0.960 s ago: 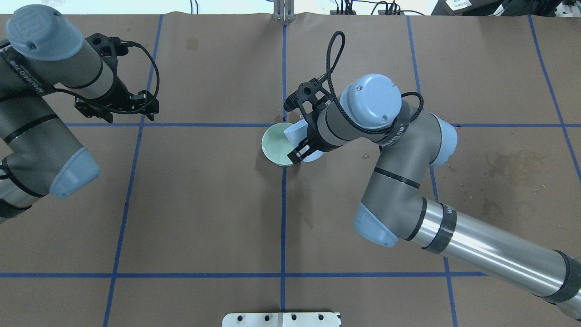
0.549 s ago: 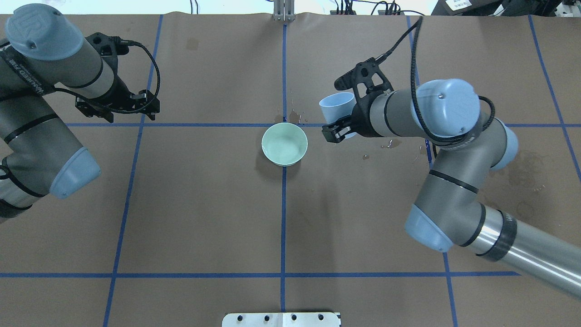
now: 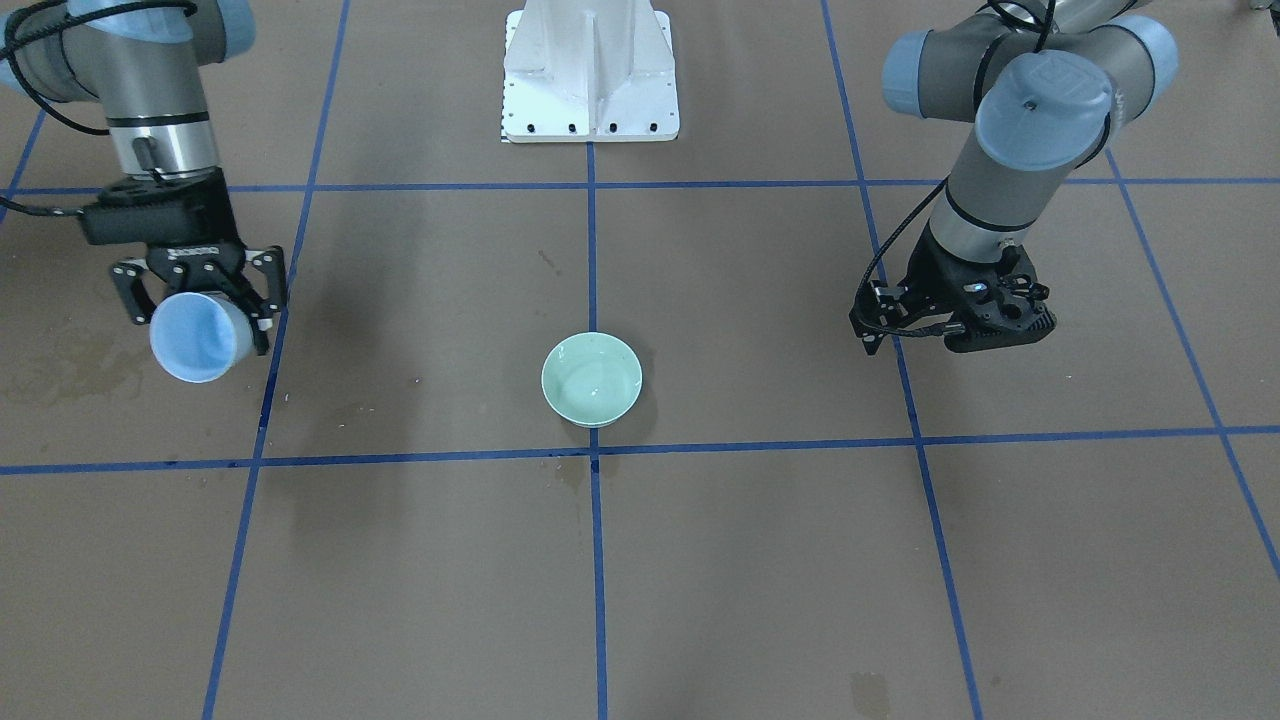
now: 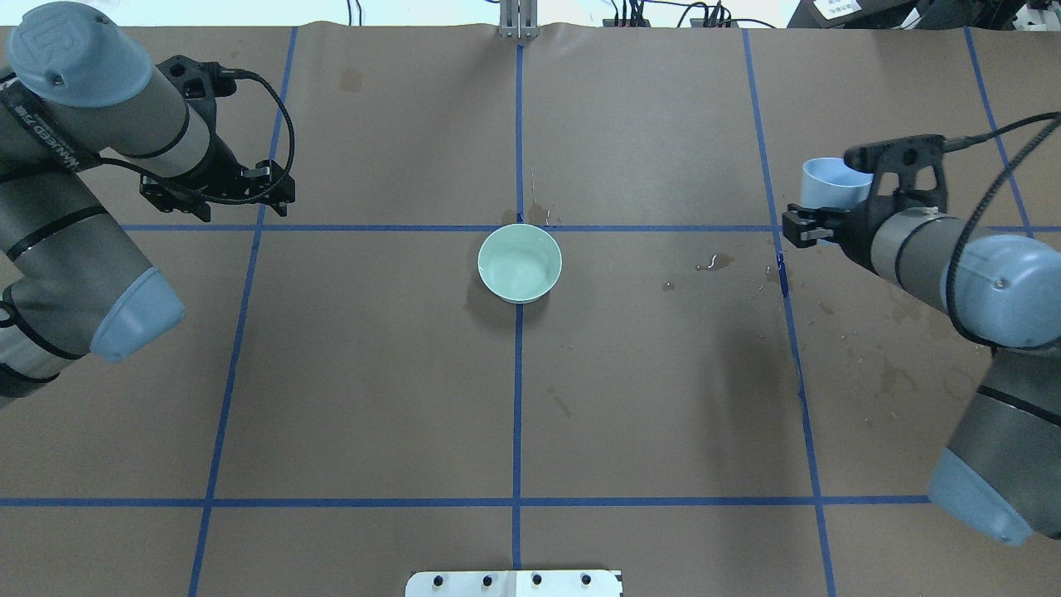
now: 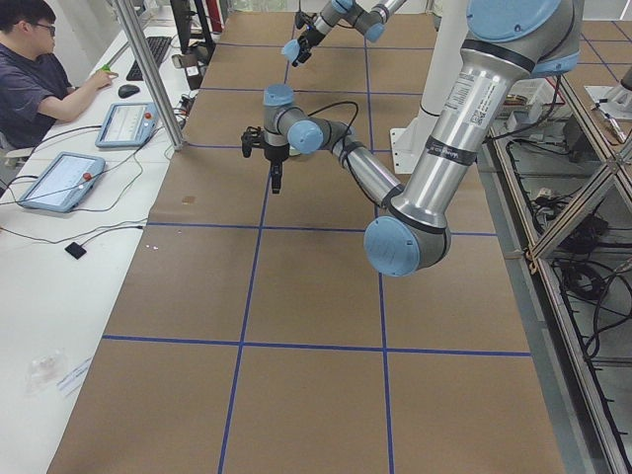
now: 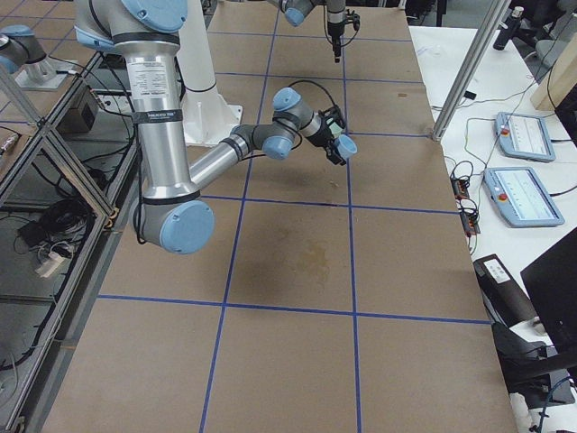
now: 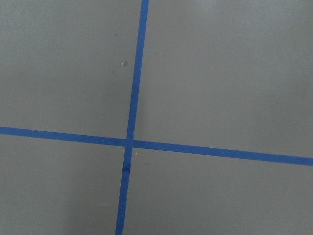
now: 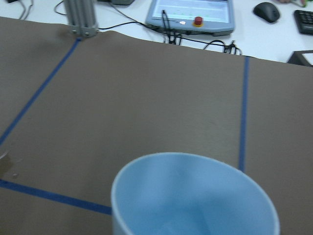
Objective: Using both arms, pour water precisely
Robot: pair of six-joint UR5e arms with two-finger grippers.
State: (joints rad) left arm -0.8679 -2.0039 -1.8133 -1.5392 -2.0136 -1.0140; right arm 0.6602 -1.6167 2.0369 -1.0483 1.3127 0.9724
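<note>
Pale blue cup [image 4: 831, 184] held clamped in right gripper [image 4: 816, 217], lifted well right of mint-green bowl [image 4: 520, 263]. Water not discernible in cup or bowl. Left gripper [image 3: 950, 325] poised empty above table [image 4: 373, 373]; jaws wide open.

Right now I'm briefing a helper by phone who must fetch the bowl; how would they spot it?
Start at the brown paper table marked with blue tape lines. Where the central lines cross sits the bowl, alone and touched by neither gripper. It is round and pale mint green, unlike the light blue cup held by the right gripper.
</note>
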